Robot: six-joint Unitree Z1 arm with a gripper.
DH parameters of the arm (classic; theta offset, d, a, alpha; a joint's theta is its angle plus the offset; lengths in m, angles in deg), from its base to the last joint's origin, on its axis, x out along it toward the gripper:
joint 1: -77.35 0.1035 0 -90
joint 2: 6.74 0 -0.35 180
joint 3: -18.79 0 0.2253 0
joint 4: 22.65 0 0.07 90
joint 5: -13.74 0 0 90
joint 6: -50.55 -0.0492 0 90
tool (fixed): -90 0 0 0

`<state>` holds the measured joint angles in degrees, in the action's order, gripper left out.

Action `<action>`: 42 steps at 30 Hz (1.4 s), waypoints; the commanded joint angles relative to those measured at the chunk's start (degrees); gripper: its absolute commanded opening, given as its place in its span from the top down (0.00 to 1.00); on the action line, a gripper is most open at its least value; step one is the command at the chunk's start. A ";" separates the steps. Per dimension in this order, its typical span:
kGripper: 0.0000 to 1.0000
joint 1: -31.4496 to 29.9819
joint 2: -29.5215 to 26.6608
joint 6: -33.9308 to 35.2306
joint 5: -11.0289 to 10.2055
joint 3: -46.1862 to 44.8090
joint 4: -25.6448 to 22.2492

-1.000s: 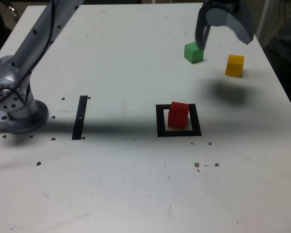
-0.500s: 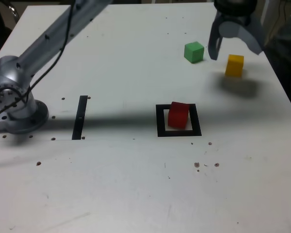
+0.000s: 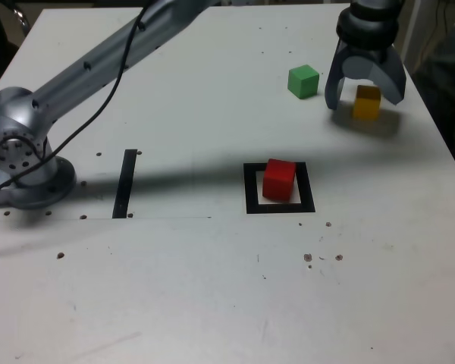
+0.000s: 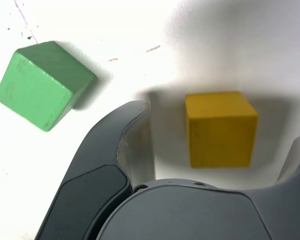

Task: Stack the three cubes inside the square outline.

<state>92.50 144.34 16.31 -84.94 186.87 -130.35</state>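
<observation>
The red cube [image 3: 279, 179] was taken as the landmark; it was seen standing inside the square outline [image 3: 251, 189], tilted a little off the frame's sides, so the base of the stack was judged to be already placed. To the exterior view's left of it, well apart, the thin black strip [image 3: 126, 182] lay on the white surface [image 3: 212, 288]; it was judged to play no part. Beyond the red cube and slightly to the exterior view's right, the green cube [image 3: 303, 80] sat free. Farther right, the yellow cube [image 3: 366, 101] was straddled by the end effector [image 3: 364, 89], whose jaws were spread wide, one on each side, with clear gaps shown in the wrist view; nothing was held. For a clean pickup, the jaws were judged best lowered until the pads faced the cube's flat sides, kept clear of the green cube, then closed squarely; the outline held the red cube only.
</observation>
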 commanded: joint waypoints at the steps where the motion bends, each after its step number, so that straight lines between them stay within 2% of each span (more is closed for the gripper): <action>1: 0.08 -0.08 0.47 0.28 -0.43 0.74 -0.56; 8: 0.15 -0.56 -0.62 1.00 -0.73 -1.62 -0.01; 19: 0.18 -2.23 -1.73 1.06 -0.40 -5.61 1.52; 28: 0.29 -2.40 -1.59 0.77 -0.97 -5.48 3.78; 42: 0.29 -2.44 -2.72 -1.23 -2.91 -5.66 6.02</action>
<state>90.17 142.76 15.38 -87.76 181.53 -124.28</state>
